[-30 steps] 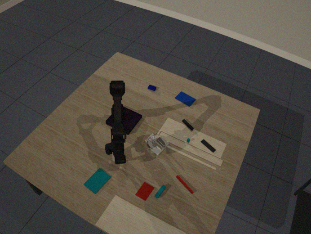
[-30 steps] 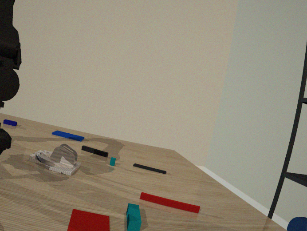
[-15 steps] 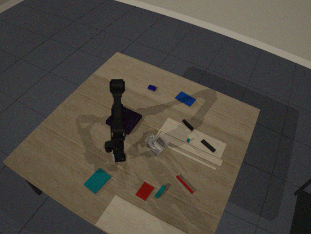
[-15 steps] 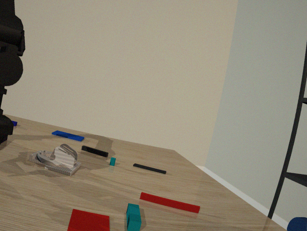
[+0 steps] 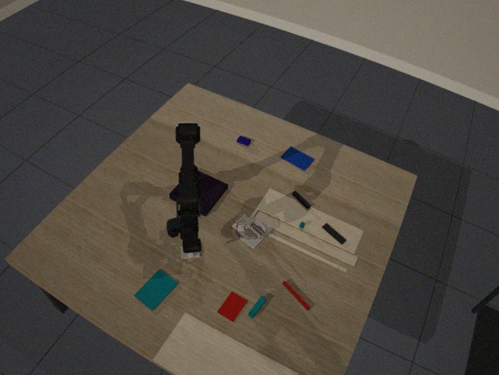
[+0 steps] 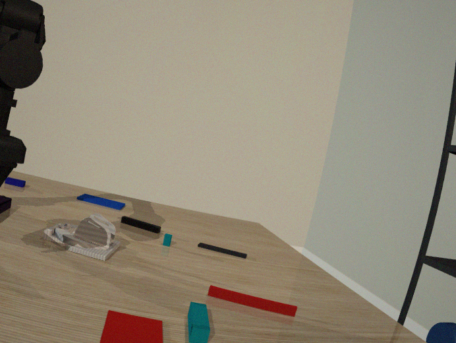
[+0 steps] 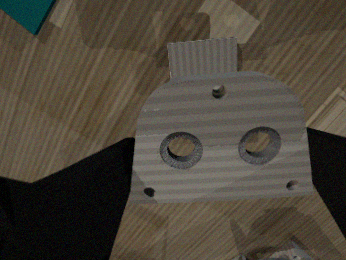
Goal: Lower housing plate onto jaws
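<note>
The housing plate [image 7: 220,172] is a pale grey ribbed plate with a rounded far edge, two large ringed holes and three small holes. My gripper [image 7: 215,141] is shut on its two sides. A ribbed grey block [image 7: 202,57] shows beyond and below the plate. In the top view the gripper [image 5: 190,250] points down left of the assembly, with a pale piece just under it. The assembly [image 5: 252,231] [image 6: 107,252] is a glossy pale base with curved jaw parts standing on it; its edge shows at the bottom of the wrist view. Pins and stubs are too small to tell.
A dark purple block [image 5: 214,189] lies behind the gripper. Teal [image 5: 156,290] and red [image 5: 232,306] plates lie nearer the front, beside a teal bar [image 5: 257,307] and a red bar [image 5: 296,295]. Black bars [image 5: 301,200] [image 5: 334,234] lie right of the assembly; a blue plate [image 5: 297,158] lies behind.
</note>
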Controlling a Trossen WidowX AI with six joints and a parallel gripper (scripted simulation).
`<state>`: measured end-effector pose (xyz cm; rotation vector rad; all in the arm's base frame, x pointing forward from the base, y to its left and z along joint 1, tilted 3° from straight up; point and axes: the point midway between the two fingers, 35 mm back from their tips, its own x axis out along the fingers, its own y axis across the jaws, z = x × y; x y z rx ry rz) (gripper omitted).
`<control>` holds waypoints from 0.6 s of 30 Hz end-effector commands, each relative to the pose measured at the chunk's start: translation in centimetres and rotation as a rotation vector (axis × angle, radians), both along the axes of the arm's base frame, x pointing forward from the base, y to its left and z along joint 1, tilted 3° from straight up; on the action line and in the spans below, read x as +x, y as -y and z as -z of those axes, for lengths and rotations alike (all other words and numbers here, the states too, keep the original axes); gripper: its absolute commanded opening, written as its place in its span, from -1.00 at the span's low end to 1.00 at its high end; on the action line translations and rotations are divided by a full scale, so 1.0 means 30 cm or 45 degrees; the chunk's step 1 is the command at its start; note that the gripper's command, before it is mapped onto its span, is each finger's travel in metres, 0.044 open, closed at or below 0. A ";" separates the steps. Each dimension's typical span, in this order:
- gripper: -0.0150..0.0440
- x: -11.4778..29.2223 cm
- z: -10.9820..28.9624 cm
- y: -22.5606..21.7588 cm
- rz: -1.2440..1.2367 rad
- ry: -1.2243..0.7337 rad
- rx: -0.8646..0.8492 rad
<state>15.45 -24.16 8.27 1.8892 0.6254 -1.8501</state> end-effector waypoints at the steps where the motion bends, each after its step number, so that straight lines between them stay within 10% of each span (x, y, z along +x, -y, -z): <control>1: 0.70 0.003 -0.010 -0.004 -0.013 0.007 0.001; 18: 0.70 0.141 -0.018 -0.121 -0.638 0.027 -0.009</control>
